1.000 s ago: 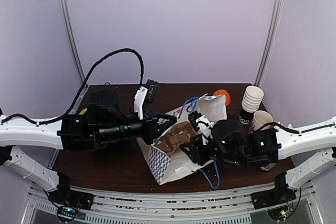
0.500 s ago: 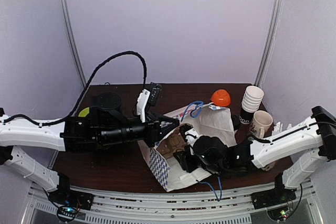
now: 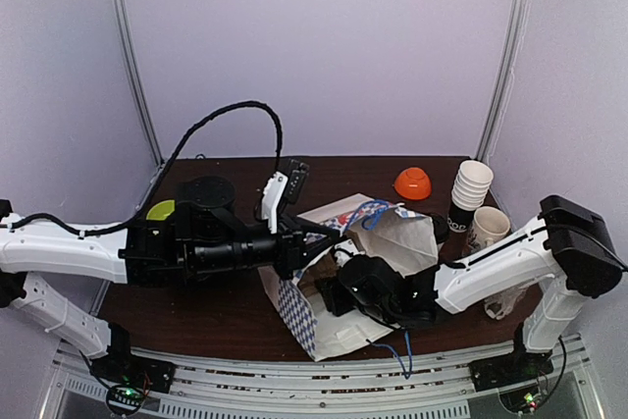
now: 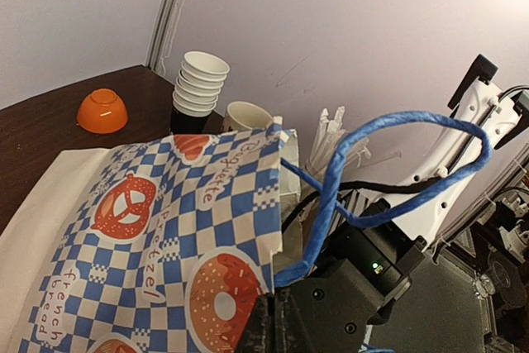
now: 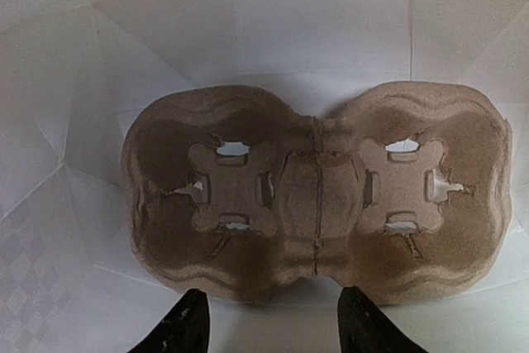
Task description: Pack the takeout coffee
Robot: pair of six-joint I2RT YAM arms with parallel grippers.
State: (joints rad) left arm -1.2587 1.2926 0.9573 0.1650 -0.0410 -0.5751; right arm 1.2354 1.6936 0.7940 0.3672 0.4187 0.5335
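- Your right arm (image 3: 491,264) now reaches in a long line from the right edge toward the middle of the frame, with its elbow raised at the far right. A second ago it already reached toward the middle, but lay more level.
- Your right gripper (image 5: 274,307) is now deep inside the paper bag (image 3: 314,321); earlier it was only at the mouth.
- The bag's upper edge now sits lower, so the orange bowl (image 3: 412,183) at upper right shows whole.
- Your left arm (image 3: 196,242) sits slightly farther right.
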